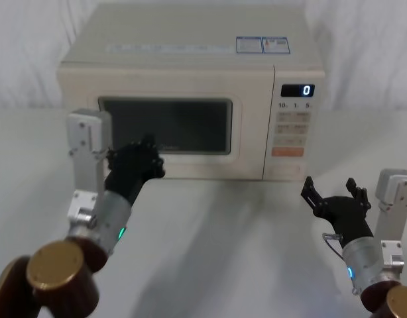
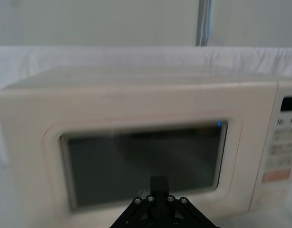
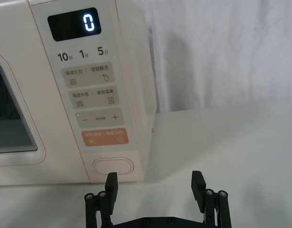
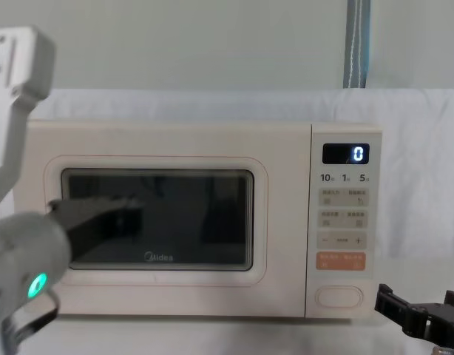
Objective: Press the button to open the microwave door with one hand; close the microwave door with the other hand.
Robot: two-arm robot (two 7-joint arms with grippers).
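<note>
white tabletop [image 1: 223, 252] and white curtain [image 3: 222, 52] surround one cream microwave [image 1: 190, 59]. two black forked grippers: the right gripper [image 1: 333, 194], fingers spread, hovers apart before the wide cream pill-shaped button [image 3: 113, 166]; the left gripper [image 1: 138, 158], fingers clenched, sits at the shut cream glass-windowed microwave door [image 4: 157, 218]. bare table lies between them.

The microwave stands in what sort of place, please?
Probably a robot test bench, not a home kitchen: the microwave stands alone on a white table, white cloth hangs behind it, and the left gripper and right gripper face it.
</note>
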